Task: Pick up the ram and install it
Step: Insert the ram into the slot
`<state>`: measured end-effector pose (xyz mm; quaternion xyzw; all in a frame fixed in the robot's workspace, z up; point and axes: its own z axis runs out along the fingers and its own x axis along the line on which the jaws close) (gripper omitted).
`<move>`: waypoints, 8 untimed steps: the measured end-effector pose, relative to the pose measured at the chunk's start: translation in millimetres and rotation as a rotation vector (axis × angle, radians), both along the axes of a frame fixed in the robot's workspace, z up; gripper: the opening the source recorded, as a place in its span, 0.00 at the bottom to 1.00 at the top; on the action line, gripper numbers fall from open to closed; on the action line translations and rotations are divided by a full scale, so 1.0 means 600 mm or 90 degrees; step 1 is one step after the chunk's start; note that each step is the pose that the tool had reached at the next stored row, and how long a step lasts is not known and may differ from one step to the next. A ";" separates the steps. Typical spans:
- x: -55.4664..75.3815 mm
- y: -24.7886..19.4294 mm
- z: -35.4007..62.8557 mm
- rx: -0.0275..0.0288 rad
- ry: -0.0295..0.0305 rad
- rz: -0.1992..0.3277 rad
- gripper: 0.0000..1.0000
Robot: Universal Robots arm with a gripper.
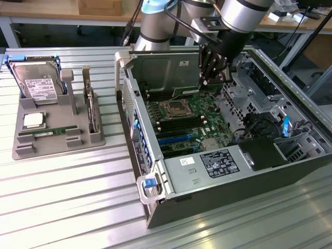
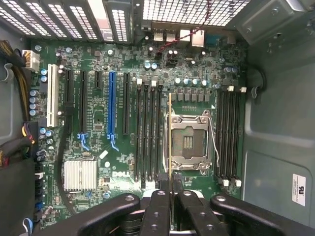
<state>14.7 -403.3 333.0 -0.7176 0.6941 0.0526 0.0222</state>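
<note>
Ram (image 2: pixel 170 137) stands edge-on between my fingers (image 2: pixel 158 206), a thin stick running straight through my grip over the motherboard (image 2: pixel 123 162). My jaws are closed down tight on its middle, one dark finger pressed to each flat side. The stick hangs above the board just beside the open processor socket (image 2: pixel 189 142), on the side of the socket where a bank of long black memory slots (image 2: pixel 147 132) lies, and it runs parallel to those slots. A second bank of slots (image 2: pixel 229 135) sits on the far side of the socket. In the exterior view my gripper (image 1: pixel 205 78) reaches down into the open computer case (image 1: pixel 218 140), low over the board and close to the socket. Well apart from the case, toward the exterior view's left, a grey holder tray (image 1: pixel 57 132) sits on the metal table (image 1: pixel 78 207), carrying a second ram stick (image 1: pixel 44 133), a square silver processor chip (image 1: pixel 33 120) and a hard drive (image 1: pixel 36 83).
</note>
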 end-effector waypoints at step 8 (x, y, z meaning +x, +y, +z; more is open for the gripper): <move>0.000 -0.0001 -0.019 0.0000 0.0000 0.000 0.12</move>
